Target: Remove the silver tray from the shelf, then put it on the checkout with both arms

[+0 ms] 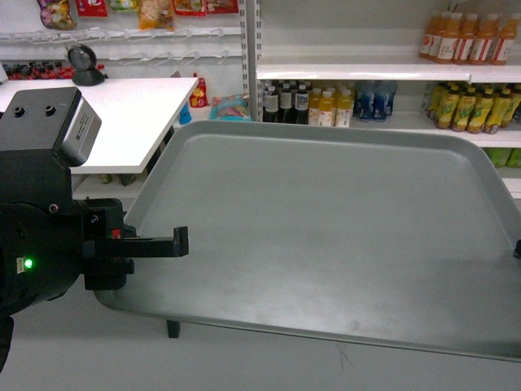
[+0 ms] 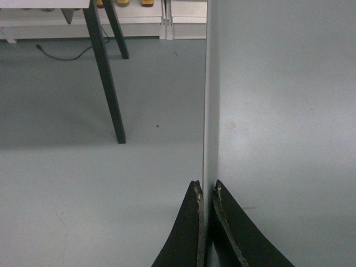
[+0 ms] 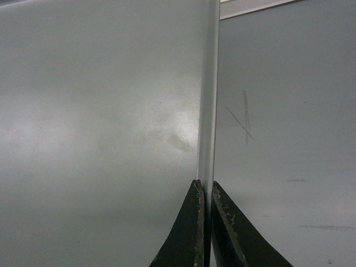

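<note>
Jaws of both arms clamped on the tray [image 1: 326, 236] rims.
Carrying step; next, swing left to the desk [image 1: 122, 114].

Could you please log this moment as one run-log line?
phase: carry | silver tray: airborne, off shelf | left gripper: clamped on rim | right gripper: clamped on rim | checkout: not reached

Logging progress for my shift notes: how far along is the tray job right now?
Done: the silver tray is off the shelf, held in the air above the floor. In hand: the left gripper and right gripper each pinch a tray rim. Left: setting it on the checkout, which stands ahead to the left.
</note>
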### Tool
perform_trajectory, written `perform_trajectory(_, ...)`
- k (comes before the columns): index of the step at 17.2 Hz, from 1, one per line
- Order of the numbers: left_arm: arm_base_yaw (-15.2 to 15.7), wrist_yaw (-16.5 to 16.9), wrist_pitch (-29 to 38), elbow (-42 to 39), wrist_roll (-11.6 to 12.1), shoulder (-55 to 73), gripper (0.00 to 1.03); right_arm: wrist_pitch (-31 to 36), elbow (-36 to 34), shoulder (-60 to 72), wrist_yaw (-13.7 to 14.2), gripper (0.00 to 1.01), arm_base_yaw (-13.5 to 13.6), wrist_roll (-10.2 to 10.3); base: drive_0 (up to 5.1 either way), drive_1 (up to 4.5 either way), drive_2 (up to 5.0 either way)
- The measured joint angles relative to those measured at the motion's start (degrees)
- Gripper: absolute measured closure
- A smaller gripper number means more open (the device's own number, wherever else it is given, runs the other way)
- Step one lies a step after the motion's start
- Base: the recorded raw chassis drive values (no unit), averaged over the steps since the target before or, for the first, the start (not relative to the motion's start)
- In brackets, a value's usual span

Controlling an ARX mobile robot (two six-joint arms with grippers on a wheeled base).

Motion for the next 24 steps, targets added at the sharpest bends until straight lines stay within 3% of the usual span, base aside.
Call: perform_trajectory(24,0.00,0.02,-0.22,0.00,0.00,0.00,1.00,-0.11,0.00,0.02,-0.02,0.99,0.00,0.00,-5.0,2.49,2.5)
